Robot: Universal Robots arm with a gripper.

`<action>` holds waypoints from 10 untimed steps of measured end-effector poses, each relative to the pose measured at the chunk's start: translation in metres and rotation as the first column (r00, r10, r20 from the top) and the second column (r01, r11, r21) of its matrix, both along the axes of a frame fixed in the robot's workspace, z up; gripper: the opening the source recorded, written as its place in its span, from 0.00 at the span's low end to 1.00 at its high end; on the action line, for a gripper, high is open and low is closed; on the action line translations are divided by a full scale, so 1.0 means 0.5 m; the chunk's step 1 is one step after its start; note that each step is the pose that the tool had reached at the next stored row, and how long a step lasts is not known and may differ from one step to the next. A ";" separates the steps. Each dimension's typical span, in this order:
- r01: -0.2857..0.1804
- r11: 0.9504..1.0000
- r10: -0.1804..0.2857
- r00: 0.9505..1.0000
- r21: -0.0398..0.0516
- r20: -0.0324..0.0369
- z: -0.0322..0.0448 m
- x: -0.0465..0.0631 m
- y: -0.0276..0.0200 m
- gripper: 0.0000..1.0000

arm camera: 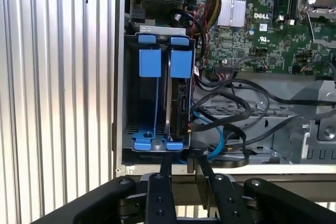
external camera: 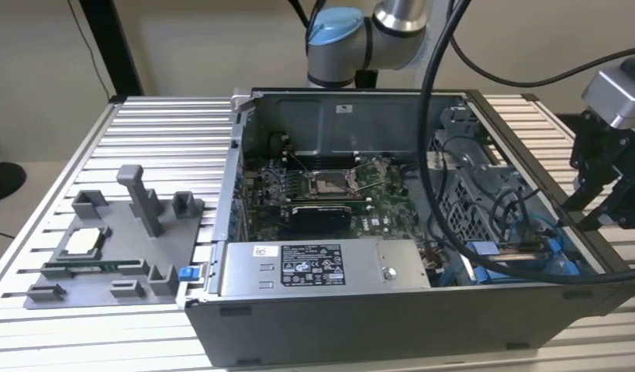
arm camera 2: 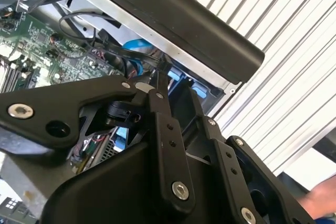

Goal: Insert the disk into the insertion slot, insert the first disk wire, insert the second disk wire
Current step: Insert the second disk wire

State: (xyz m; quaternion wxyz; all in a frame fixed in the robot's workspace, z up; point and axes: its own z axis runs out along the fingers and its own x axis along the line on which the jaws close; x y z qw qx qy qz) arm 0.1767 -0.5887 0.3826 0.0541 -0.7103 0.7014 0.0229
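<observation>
**While gripper point(arm camera: 181, 157) hangs at the case wall, disk already sits in the slot**

Since the fingers point(arm camera: 164, 169) show a narrow gap with nothing between them, I read the gripper as part-open and empty. In the first wrist view the tips reach over the case point(arm camera: 119, 51) rim close to the slot point(arm camera: 132, 103).

Disk point(arm camera: 178, 100) is just beyond the tips. It stands on edge in the board-side half of the slot, between the blue tabs point(arm camera: 180, 64). The wall-side half has its own tab and rail but looks empty. Disk's long axis runs straight away from the fingers, across where they point. Its connector edge faces the open side of the case.

Black wires point(arm camera: 231, 90) loop between slot and board point(arm camera: 252, 19), near the tips but off to the board side. One plug point(arm camera: 190, 126) lies against the disk's edge; can't tell if it's seated.

Exterior view:
- Gripper point(external camera: 598, 215) is at 3 o'clock of the case point(external camera: 400, 325), mostly outside the wall and above the table point(external camera: 162, 132).
- Slot point(external camera: 553, 263) is in the case's 4 o'clock corner, near the fingers at about 8 o'clock from them.
- PSU point(external camera: 317, 267) is at 6 o'clock and the board point(external camera: 328, 186) is in the centre, both well apart from the gripper.

Judgement: disk insertion looks done. Wire state is unclear from here.
</observation>
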 end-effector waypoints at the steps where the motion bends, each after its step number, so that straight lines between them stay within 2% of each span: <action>1: 0.000 1.000 0.000 1.000 0.006 0.000 0.000 0.000 -0.0012 1.00; 4: 0.000 0.999 0.000 1.000 0.038 0.000 -0.001 0.000 -0.0031 1.00; 5: 0.000 0.999 0.000 1.000 0.045 0.000 -0.002 0.000 -0.0039 1.00; 10: -0.008 0.999 0.008 1.000 0.047 0.000 -0.008 0.004 -0.0093 1.00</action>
